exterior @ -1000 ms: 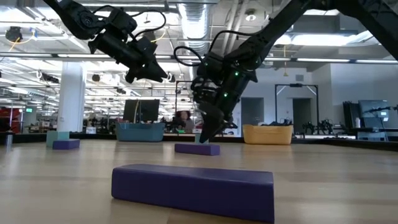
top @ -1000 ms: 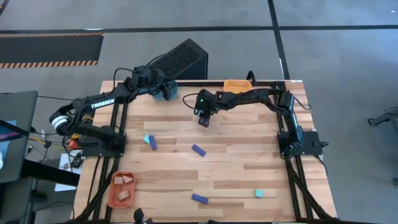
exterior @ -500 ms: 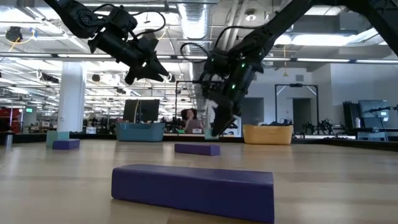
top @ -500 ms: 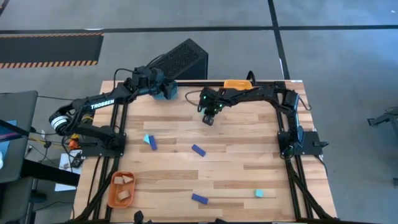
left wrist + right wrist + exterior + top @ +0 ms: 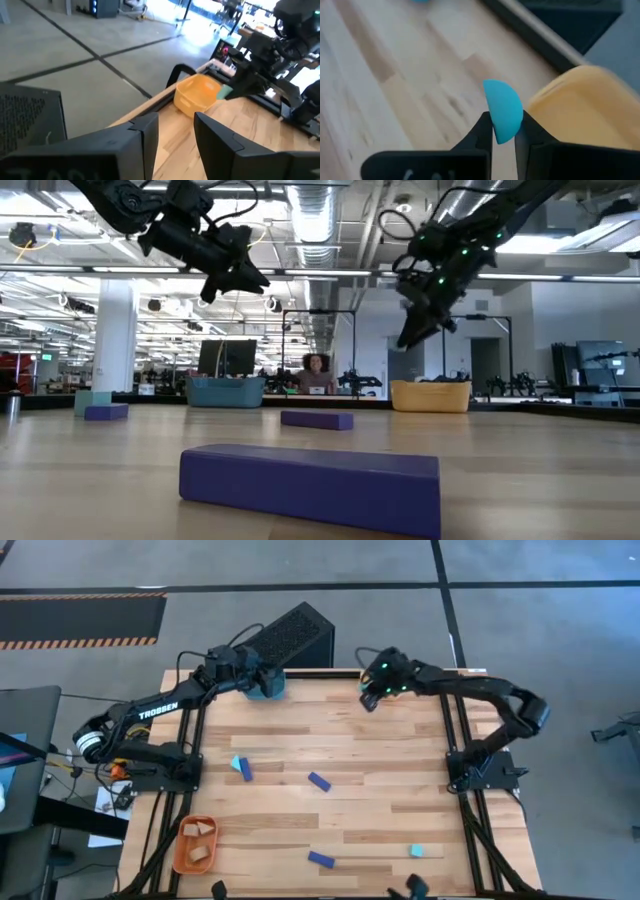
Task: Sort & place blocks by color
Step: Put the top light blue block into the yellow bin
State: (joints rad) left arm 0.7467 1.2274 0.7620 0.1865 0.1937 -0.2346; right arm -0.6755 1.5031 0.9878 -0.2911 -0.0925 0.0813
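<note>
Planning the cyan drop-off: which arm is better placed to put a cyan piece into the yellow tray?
Right. Its right gripper is shut on a cyan block beside the yellow tray; the left gripper is over the teal tray, open.

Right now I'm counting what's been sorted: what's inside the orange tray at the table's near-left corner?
The orange plastic tray holds three pale tan wooden blocks, two nearer the far end and one nearer the near end. No blue or cyan pieces show inside; whether anything lies beneath the tan blocks is hidden.
</note>
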